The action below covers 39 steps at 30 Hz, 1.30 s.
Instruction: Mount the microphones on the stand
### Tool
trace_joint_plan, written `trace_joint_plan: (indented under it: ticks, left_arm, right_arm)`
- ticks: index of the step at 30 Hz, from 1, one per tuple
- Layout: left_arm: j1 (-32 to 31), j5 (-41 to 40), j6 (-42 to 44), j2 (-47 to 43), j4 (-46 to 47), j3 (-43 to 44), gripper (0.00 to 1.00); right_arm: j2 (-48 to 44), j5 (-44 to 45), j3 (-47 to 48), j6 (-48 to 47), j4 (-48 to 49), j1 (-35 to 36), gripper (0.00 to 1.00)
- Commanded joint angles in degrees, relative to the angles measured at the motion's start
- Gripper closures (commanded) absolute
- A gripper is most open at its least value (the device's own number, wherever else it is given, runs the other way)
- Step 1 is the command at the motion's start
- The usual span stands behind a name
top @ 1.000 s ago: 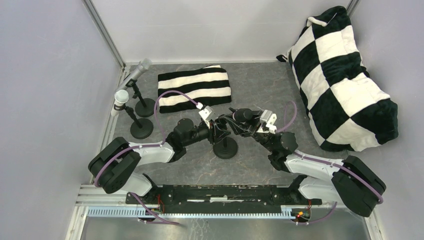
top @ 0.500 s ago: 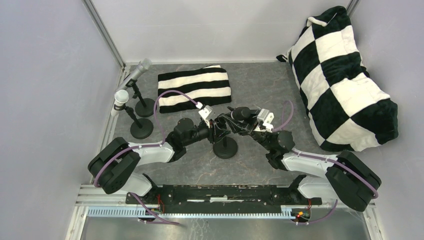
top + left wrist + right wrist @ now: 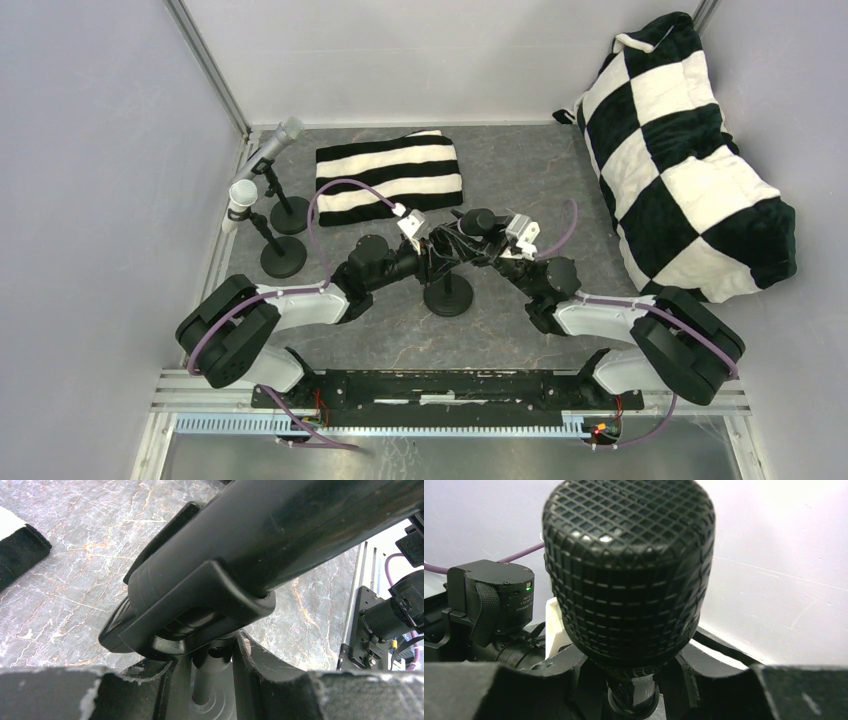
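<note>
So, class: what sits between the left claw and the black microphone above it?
The stand's clip. In the left wrist view it cradles the black microphone from below, just above the left claw.

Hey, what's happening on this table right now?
The right gripper holds the black microphone by its neck, its body resting in the clip of the middle stand. The left gripper straddles that stand's post below the clip. The silver-grey microphone and the white microphone already sit on stands at the left.
</note>
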Motion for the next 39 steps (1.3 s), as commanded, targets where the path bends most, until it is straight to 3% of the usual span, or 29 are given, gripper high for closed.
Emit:
trace_joint_plan:
  ticks: [1,12,17,28,32,39]
  left_arm:
    - [-2.29,4.21,3.39,-1.16,0.47,2.62,0.98]
    - [-2.29,3.45,3.13,-1.7,1.03,1.76,0.98]
    - [-2.29,1.44,2.47,-1.83,1.78,0.68,0.98]
    - [-2.29,-2.98,2.42,-1.89,1.25,-0.28,0.98]
    - [-2.29,-3.4,2.33,-1.43,1.5,-0.19,0.98]
    - [-2.29,-4.53,1.65,-1.32,2.46,-0.96,0.98]
  right_arm:
    - [7.58,-3.84,-4.19,-0.67,-24.67,0.45,1.0]
    - [8.39,-4.18,-5.17,-2.14,-24.51,0.4,1.0]
    - [4.03,-4.29,-5.13,-3.62,-25.35,0.27,0.99]
    - [-14.17,-6.7,1.41,-4.58,-34.13,0.27,0.41]
    - [-19.95,-7.2,0.96,-3.28,-34.32,0.33,0.33]
    - [-32.27,-3.42,-2.16,-2.37,-38.38,0.28,0.3]
